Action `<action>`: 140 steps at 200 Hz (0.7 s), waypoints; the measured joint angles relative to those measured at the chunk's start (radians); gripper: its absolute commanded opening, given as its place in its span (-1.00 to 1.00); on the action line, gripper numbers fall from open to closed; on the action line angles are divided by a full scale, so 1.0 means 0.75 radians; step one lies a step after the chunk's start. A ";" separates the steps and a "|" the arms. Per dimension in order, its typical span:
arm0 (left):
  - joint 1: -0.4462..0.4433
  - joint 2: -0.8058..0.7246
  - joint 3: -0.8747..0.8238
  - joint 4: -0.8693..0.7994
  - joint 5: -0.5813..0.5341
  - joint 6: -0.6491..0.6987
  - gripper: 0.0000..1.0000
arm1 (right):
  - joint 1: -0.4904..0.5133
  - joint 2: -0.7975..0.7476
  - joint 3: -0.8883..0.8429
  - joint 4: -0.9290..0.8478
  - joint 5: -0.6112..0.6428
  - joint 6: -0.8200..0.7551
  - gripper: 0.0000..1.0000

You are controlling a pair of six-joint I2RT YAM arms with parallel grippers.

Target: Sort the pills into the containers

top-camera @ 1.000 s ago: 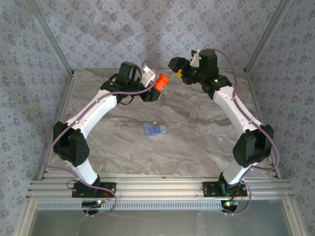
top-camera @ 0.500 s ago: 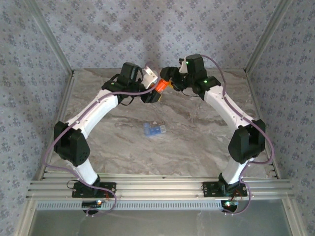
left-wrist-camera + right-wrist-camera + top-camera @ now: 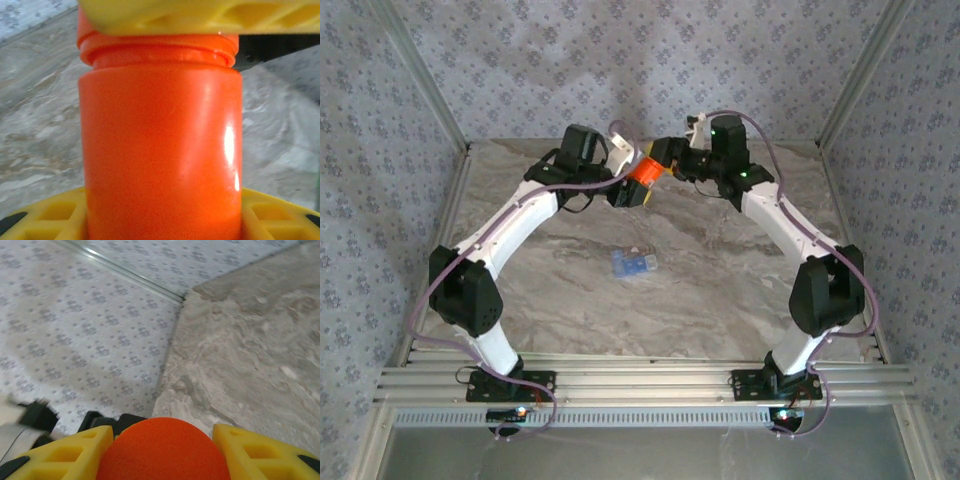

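Bottle body, left wrist; cap, right wrist

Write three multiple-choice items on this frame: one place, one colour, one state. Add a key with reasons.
1. Where is the pale blue container?
A) on the front rail
B) lying on the table between the two arms
C) against the back wall

2. What colour are the left fingers and the right fingers?
A) black
B) white
C) yellow

3. What state is the orange bottle in?
A) clamped in the left fingers, with the right fingers on its cap
B) standing free on the table
C) lying beside the blue container

Key:
1 B: the top view shows it lying mid-table.
2 C: both wrist views show yellow fingers.
3 A: the left wrist view shows the body between the fingers, and the right wrist view shows the cap between the fingers.
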 measured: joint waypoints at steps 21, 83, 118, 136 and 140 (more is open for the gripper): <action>0.032 0.009 -0.009 0.105 0.169 -0.142 -1.00 | -0.019 -0.005 -0.014 0.133 -0.065 -0.035 -0.14; 0.042 0.006 -0.018 0.143 0.151 -0.182 -1.00 | -0.047 -0.005 -0.014 0.227 -0.050 0.034 0.59; -0.009 0.006 -0.017 0.040 -0.107 -0.014 -1.00 | -0.115 -0.005 -0.002 0.142 0.022 0.122 0.58; -0.051 0.006 -0.018 0.001 -0.221 0.062 -1.00 | -0.125 -0.005 0.053 -0.028 0.076 0.133 0.58; -0.056 0.006 -0.018 -0.005 -0.240 0.075 -1.00 | -0.125 -0.005 0.066 -0.058 0.084 0.133 0.58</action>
